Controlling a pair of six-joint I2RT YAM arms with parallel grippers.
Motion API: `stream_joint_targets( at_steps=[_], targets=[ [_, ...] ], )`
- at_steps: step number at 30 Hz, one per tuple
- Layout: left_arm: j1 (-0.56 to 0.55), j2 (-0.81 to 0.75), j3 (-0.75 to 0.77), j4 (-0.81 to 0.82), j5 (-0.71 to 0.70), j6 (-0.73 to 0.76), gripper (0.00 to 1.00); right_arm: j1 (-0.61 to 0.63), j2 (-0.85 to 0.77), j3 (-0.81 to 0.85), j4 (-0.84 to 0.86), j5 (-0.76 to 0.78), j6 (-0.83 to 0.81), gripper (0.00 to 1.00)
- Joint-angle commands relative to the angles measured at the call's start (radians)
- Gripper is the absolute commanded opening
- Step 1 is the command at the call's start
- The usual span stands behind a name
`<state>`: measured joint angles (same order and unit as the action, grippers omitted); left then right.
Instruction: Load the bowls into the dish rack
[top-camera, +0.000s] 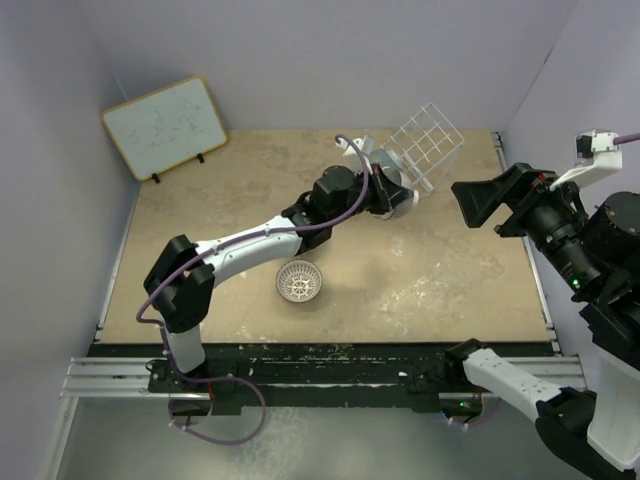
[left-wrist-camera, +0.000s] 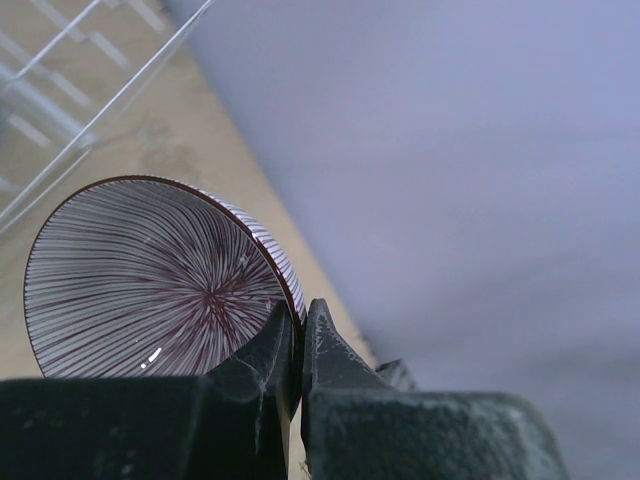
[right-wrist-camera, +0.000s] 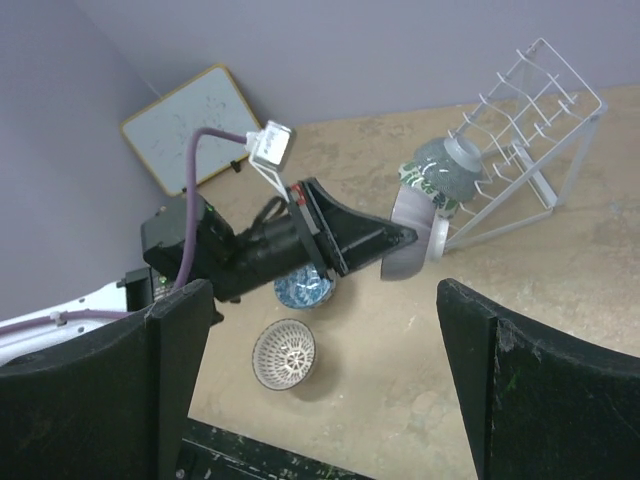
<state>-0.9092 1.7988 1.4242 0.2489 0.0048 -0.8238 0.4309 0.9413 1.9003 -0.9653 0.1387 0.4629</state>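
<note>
My left gripper (left-wrist-camera: 300, 325) is shut on the rim of the pinkish-purple striped bowl (left-wrist-camera: 150, 280) and holds it tilted on edge in the air beside the white wire dish rack (right-wrist-camera: 530, 110). In the right wrist view that bowl (right-wrist-camera: 412, 240) sits just in front of a grey bowl with a green-and-white pattern, standing in the rack. The blue bowl (right-wrist-camera: 300, 292) sits on the table, partly hidden under the left arm. The brown-white lattice bowl (top-camera: 299, 281) sits upright on the table. My right gripper (right-wrist-camera: 320, 300) is open and empty, raised to the right of the rack (top-camera: 425, 145).
A wood-framed whiteboard (top-camera: 165, 127) leans at the back left. Purple walls close the back and both sides. A black rail (top-camera: 330, 365) runs along the near table edge.
</note>
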Motion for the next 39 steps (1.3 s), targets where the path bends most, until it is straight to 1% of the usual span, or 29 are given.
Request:
stream_joint_targets(
  at_steps=[1,3,5,11,16,23,24,34,37,39],
  targets=[
    [0.066,0.05,0.023,0.468,0.212,-0.258,0.0,-0.004,0.025,0.026,0.012,-0.004,-0.027,0.95],
    [0.087,0.102,0.043,0.573,0.223,-0.365,0.0,-0.004,0.029,0.031,0.011,-0.006,-0.032,0.95],
    [0.099,0.155,0.094,0.646,0.223,-0.419,0.0,-0.004,0.034,0.035,0.01,-0.005,-0.037,0.95],
    [0.13,0.355,0.297,0.766,0.206,-0.555,0.0,-0.004,0.04,0.047,0.001,0.009,-0.049,0.96],
    [0.148,0.443,0.412,0.799,0.144,-0.598,0.0,-0.004,0.048,0.06,-0.017,0.022,-0.06,0.96],
    [0.168,0.503,0.415,0.853,0.02,-0.65,0.0,-0.004,0.059,0.065,-0.021,0.027,-0.072,0.96],
    [0.17,0.516,0.417,0.863,0.005,-0.682,0.0,-0.004,0.06,0.065,-0.021,0.027,-0.073,0.97],
    [0.191,0.585,0.399,0.964,-0.125,-0.766,0.0,-0.004,0.075,0.084,-0.035,0.044,-0.092,0.97],
    [0.193,0.622,0.421,0.991,-0.157,-0.797,0.0,-0.003,0.079,0.085,-0.036,0.045,-0.096,0.97],
    [0.195,0.656,0.466,1.008,-0.161,-0.808,0.0,-0.004,0.079,0.085,-0.038,0.047,-0.098,0.97]
  ],
)
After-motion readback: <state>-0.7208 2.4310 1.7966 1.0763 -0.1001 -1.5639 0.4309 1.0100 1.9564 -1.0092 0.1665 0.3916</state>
